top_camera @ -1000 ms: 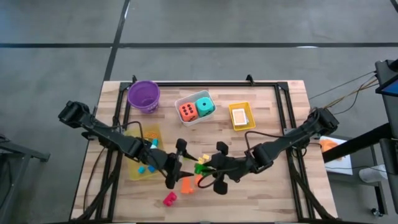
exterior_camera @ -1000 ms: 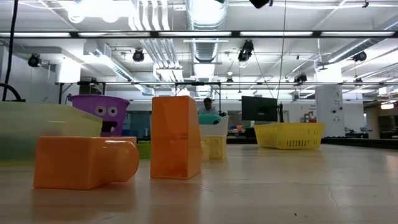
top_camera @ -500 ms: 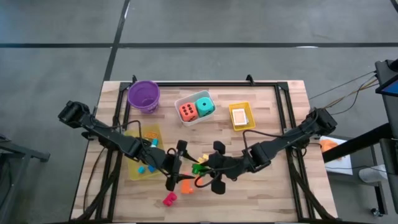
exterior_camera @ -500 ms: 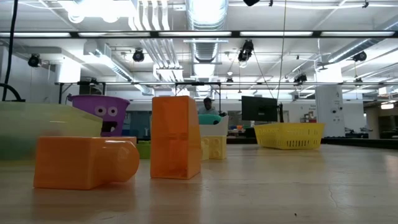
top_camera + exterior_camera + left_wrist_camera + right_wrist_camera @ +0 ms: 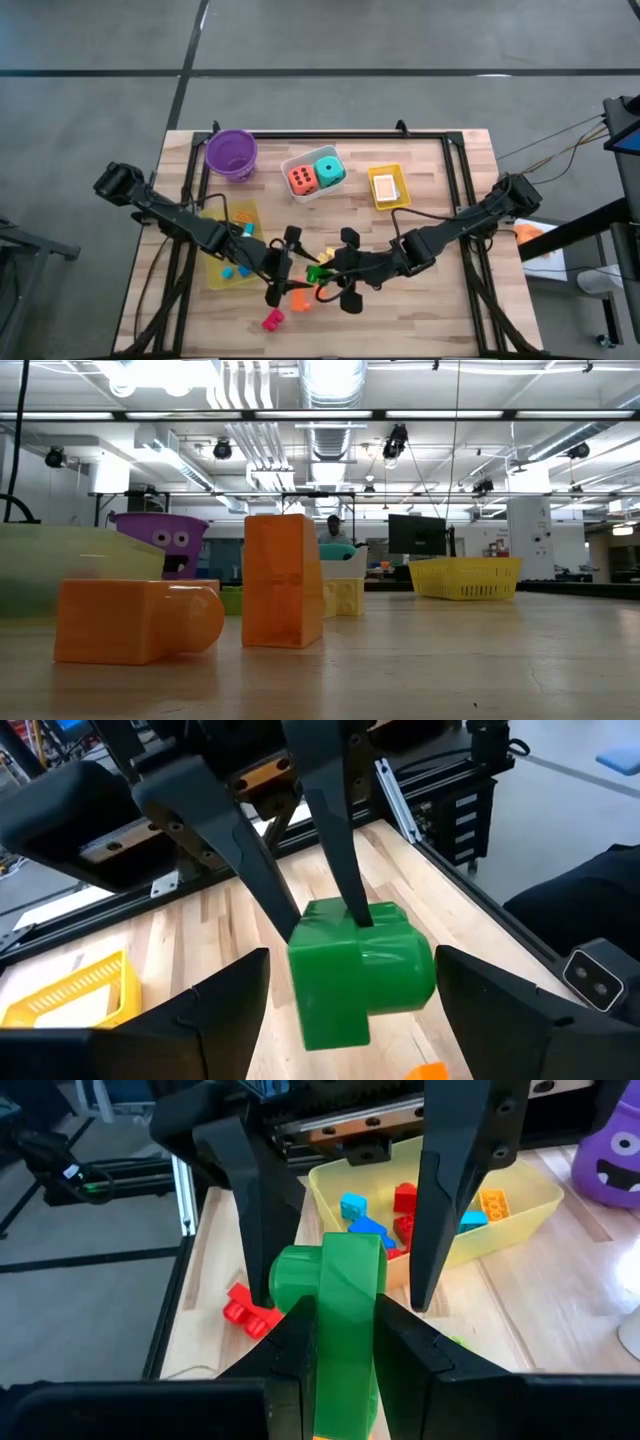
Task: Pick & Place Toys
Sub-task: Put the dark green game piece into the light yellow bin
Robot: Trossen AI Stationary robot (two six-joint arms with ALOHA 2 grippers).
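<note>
We see a glossy green block (image 5: 335, 1315), boxy with a rounded stud, lifted over the table (image 5: 430, 310) centre. Our right gripper (image 5: 345, 1345) pinches it firmly; our left gripper (image 5: 350, 1020) stands spread wide around it. Behind sits a yellow tray (image 5: 520, 1205) of blocks.

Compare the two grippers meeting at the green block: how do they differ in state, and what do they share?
The right gripper is shut on the green block; the left gripper is open, gripping nothing. The right gripper's fingers press the block's sides; the left gripper's fingers stand either side of it, apart. Both are dark, two-fingered, and face each other over mid-table.
</note>
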